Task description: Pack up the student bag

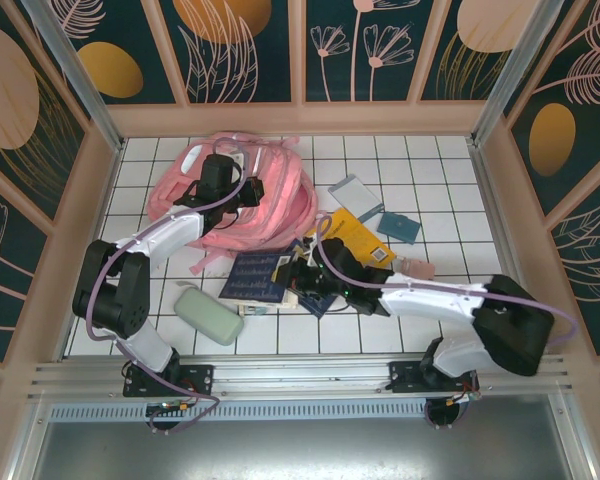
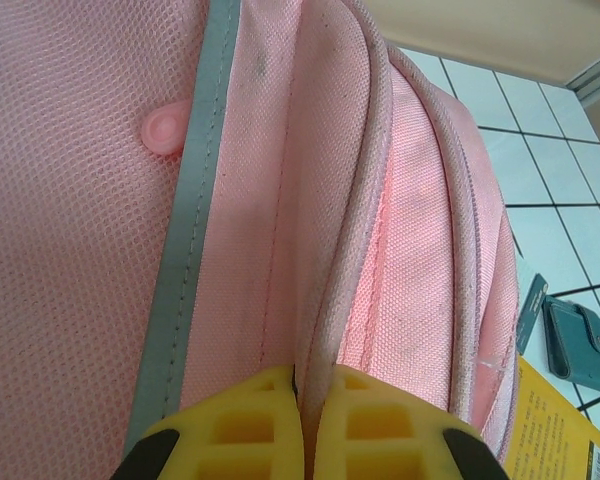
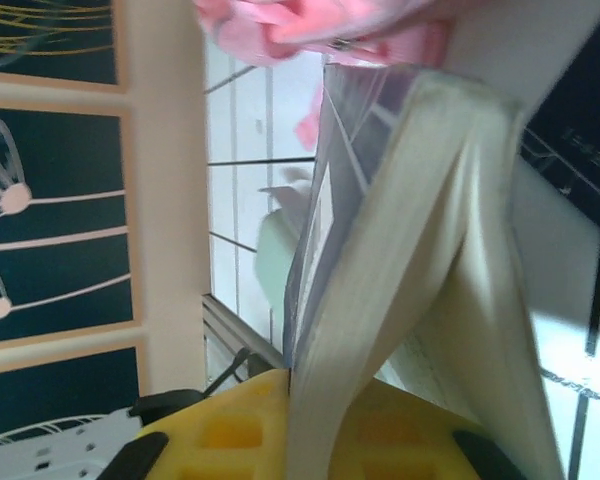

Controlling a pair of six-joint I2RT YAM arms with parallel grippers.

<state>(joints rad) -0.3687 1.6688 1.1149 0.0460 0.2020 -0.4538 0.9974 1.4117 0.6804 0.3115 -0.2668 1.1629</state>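
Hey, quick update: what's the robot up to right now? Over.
Left jaws shut on pink backpack seam. Right jaws gripping dark book pages. Yellow book, green case not yet packed.

We log the student bag as large, soft and pink. It lies slumped and crumpled on the tiled table, left of centre and near the back wall. In the left wrist view we see pink mesh, a grey reflective strip, a round pink snap, piped seams and faint grey smudges.
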